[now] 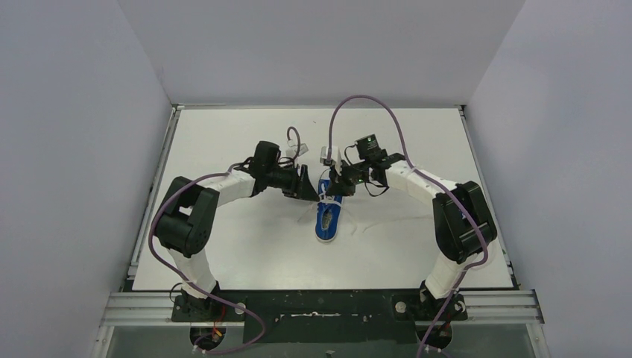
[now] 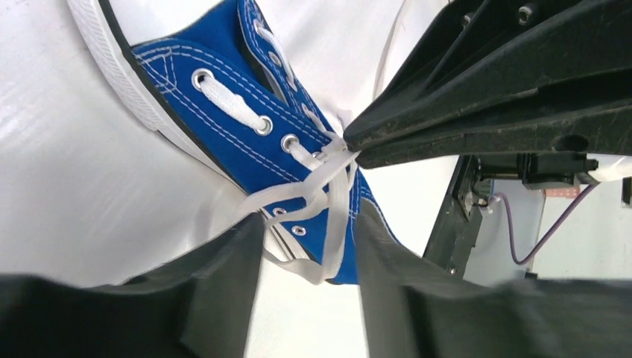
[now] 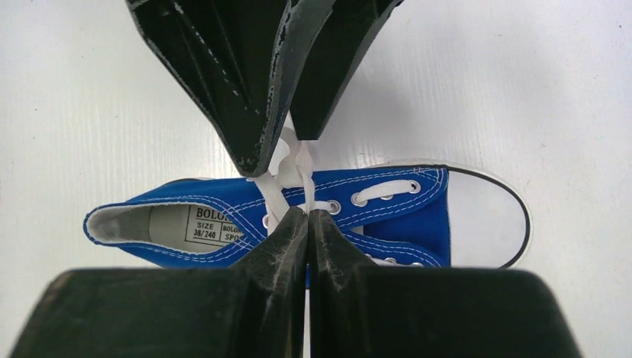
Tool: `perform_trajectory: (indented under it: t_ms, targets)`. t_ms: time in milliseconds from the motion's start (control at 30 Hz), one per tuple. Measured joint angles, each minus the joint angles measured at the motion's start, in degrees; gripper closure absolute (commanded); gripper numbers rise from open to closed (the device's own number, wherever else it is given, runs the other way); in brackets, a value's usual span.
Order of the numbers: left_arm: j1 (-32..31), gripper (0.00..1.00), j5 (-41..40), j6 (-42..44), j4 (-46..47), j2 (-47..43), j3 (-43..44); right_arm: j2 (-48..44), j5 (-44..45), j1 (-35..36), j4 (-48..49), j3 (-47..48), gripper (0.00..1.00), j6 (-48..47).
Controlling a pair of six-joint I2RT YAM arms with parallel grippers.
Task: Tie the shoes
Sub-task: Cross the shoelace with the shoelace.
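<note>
The knot seems to be in hand: the right gripper (image 3: pixel 308 214) is pinched tight on the white lace (image 2: pixel 287 192) where its strands cross, while the left gripper (image 2: pixel 307 231) stands partly open — strands hang loose between its fingers (image 2: pixel 223 298), nothing held. The blue shoe (image 3: pixel 425 224) lies right under both sets of tips. Next, I judge, the left must close on one strand and draw it away from the right — firmly enough to cinch.
</note>
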Motion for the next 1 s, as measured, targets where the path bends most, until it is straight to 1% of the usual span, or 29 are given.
perform_trajectory:
  t_ms: [67,167,333,400,433,600,667,733,833,900,967,1000]
  targets:
    - [-0.1,0.29,-0.6,1.0,-0.7,0.0,0.6,0.0,-0.2,0.0,0.9,-0.2,1.00,1.0]
    - [-0.3,0.19,-1.0,3.1,-1.7,0.0,1.8,0.0,-0.4,-0.1,1.8,-0.5,1.00,2.1]
    - [-1.6,0.18,-0.7,6.8,-3.7,0.0,4.0,0.0,-1.1,-0.3,3.4,-1.7,1.00,3.7]
    - [-2.1,0.20,0.1,7.5,-3.2,0.2,4.1,0.0,-1.1,-0.6,3.8,-1.9,1.00,4.1]
    - [-2.5,0.22,0.6,7.7,-2.7,0.5,4.1,0.0,-1.2,-0.7,3.9,-2.0,1.00,4.3]
    - [-3.8,0.40,1.2,9.1,-2.1,2.5,4.1,0.0,-1.3,-1.0,4.2,-2.0,1.00,5.0]
    - [-4.0,0.44,0.9,9.7,-2.1,2.9,4.1,0.0,-1.5,-1.1,4.2,-2.0,1.00,5.1]
    - [-4.1,0.53,0.3,10.4,-2.2,3.0,4.1,0.0,-1.5,-1.1,4.2,-2.0,1.00,5.2]
    - [-4.2,0.63,-0.5,10.9,-2.1,3.0,4.1,0.0,-1.5,-1.1,4.2,-2.0,1.00,5.2]
    - [-4.2,0.72,-1.0,11.2,-2.0,3.1,4.1,0.0,-1.5,-1.1,4.2,-2.0,1.00,5.1]
    - [-4.2,0.76,-1.2,11.4,-2.0,3.4,4.1,0.0,-1.5,-1.1,4.2,-2.0,1.00,5.1]
    - [-4.2,0.79,-1.4,11.6,-2.0,3.6,4.1,0.0,-1.5,-1.1,4.2,-2.0,1.00,5.1]
